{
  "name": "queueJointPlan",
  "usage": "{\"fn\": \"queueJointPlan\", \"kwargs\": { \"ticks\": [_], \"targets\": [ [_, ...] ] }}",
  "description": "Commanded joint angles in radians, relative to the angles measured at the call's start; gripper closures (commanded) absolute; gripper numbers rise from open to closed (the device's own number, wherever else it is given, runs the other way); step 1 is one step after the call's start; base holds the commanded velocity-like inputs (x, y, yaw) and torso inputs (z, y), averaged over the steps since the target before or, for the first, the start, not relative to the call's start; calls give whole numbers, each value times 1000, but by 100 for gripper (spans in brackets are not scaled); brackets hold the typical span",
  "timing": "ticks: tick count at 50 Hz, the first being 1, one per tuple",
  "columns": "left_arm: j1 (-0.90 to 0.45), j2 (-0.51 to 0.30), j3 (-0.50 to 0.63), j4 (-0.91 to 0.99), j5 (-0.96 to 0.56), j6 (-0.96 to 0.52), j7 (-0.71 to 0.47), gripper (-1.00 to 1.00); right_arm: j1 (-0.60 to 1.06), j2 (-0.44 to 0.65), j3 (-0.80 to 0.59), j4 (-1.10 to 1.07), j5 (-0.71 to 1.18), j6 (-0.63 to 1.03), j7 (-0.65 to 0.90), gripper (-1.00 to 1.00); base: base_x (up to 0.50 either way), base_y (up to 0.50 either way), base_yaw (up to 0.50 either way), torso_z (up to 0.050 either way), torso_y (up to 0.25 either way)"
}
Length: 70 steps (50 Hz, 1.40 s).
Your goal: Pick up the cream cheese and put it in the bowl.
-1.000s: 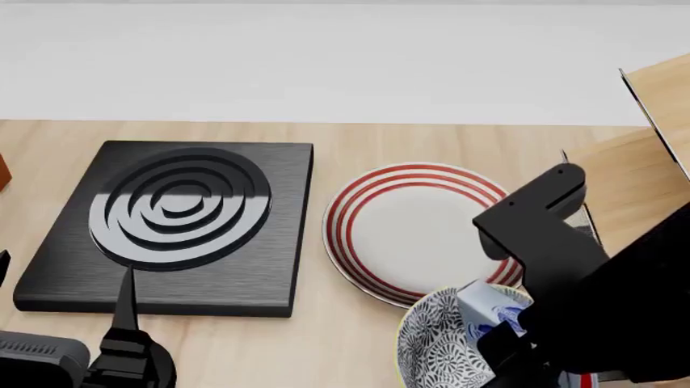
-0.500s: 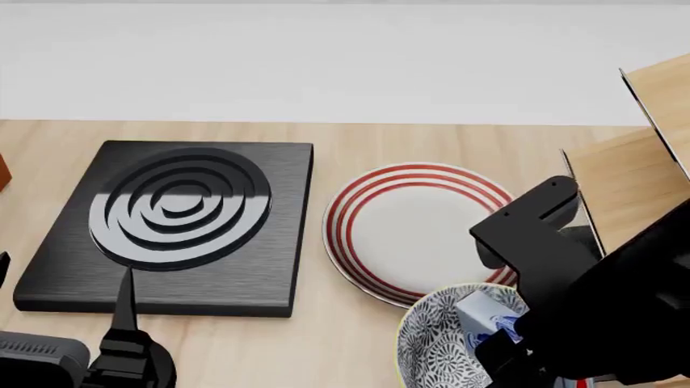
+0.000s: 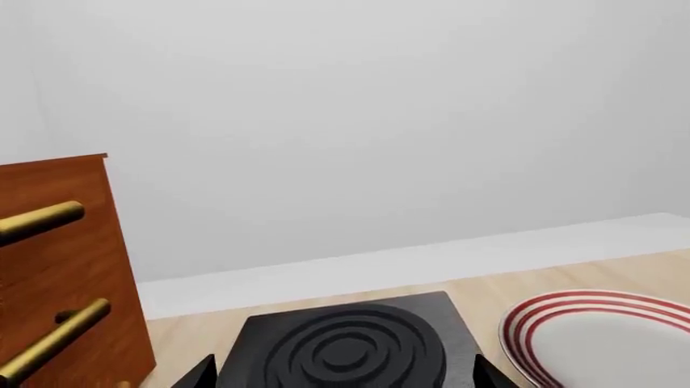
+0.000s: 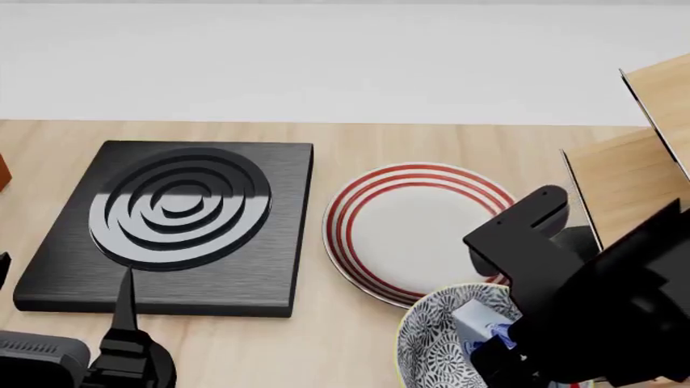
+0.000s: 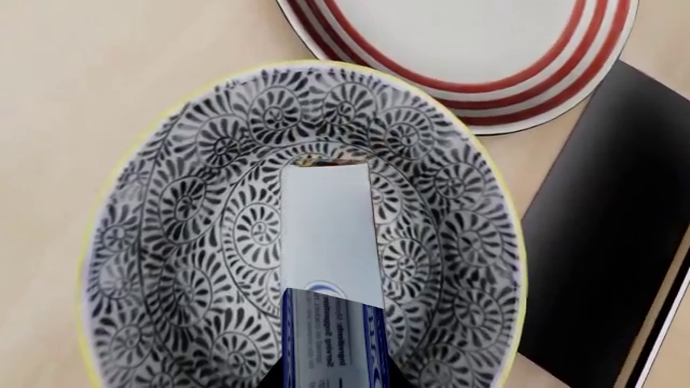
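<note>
The bowl (image 4: 429,346), white with a dense dark-blue pattern and a yellowish rim, stands at the table's near right; it fills the right wrist view (image 5: 183,242). The cream cheese (image 4: 477,318), a blue and white box, stands tilted inside the bowl with its far end near the bottom (image 5: 329,234). My right gripper (image 5: 329,381) is shut on the box's near end; in the head view its arm (image 4: 561,283) hides most of the jaws. My left gripper (image 4: 128,323) is open and empty at the near left, over the front edge of the black burner plate.
A black burner plate (image 4: 173,218) with ring grooves lies at left, also in the left wrist view (image 3: 345,347). A red-striped white plate (image 4: 415,230) lies just behind the bowl. A wooden cabinet (image 4: 647,162) stands at right. A brown cabinet with brass handles (image 3: 54,267) shows in the left wrist view.
My right arm has moved down and slightly left, and the cream cheese has sunk deeper into the bowl. The left arm has not moved.
</note>
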<state>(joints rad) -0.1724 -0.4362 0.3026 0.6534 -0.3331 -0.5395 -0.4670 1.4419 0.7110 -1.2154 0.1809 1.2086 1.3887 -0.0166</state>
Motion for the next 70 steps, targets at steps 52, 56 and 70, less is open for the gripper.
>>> {"fn": "queueJointPlan", "kwargs": {
  "ticks": [52, 56, 70],
  "targets": [
    [13, -12, -3, -23, -10, 34, -3, -100, 12, -43, -56, 55, -44, -42, -39, -100, 0, 0, 0, 0, 0],
    [14, -13, -3, -19, -11, 33, -5, -100, 17, -39, -53, 47, -38, -39, -34, -100, 0, 0, 0, 0, 0],
    [13, -15, 1, -7, -13, 29, -10, -100, 35, -4, -22, -14, 6, -15, 10, -100, 0, 0, 0, 0, 0]
  ]
}}
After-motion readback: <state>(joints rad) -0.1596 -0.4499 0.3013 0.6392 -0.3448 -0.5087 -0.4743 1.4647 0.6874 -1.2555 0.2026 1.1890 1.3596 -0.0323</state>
